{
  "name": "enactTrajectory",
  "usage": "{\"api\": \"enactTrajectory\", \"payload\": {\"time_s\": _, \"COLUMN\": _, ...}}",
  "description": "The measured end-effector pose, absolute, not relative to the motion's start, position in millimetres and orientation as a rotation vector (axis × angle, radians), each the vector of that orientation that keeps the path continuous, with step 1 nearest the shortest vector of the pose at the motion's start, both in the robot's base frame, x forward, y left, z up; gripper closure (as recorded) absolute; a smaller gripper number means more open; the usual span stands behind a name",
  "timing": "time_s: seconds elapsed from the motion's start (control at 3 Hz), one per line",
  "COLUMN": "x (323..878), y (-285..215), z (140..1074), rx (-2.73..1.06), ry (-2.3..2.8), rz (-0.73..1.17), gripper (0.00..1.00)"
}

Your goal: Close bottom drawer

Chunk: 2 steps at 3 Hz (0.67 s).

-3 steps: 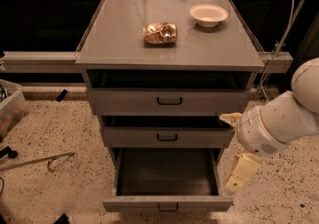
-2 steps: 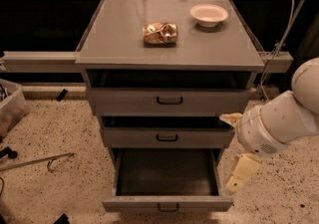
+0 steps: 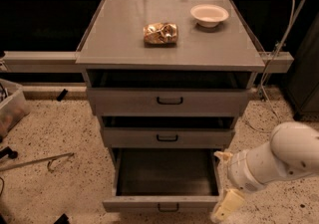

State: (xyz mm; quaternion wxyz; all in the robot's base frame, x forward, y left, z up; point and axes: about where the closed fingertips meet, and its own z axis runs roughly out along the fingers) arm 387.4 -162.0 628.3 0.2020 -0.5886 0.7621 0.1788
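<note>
Grey metal bottom drawer (image 3: 168,202), lowest of three, small black loop handle: stands pulled well out | cream two-finger gripper (image 3: 218,186): low beside the drawer's right front corner, fingers spread, pinching nothing | progress: closing not begun, whole inward push remains

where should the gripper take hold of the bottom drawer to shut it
The black loop handle, centred on the bottom drawer front, approached from the front: the drawer stands pulled out, panel facing outward. The gripper hangs at its right front corner.
</note>
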Motion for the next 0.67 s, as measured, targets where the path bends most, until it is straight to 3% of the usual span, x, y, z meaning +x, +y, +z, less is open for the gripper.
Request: {"api": "enactTrajectory", "payload": {"time_s": 0.67, "x": 376, "y": -141, "z": 503, "rx": -1.545, "ry": 2.007, "rz": 0.782, "gripper": 0.00}}
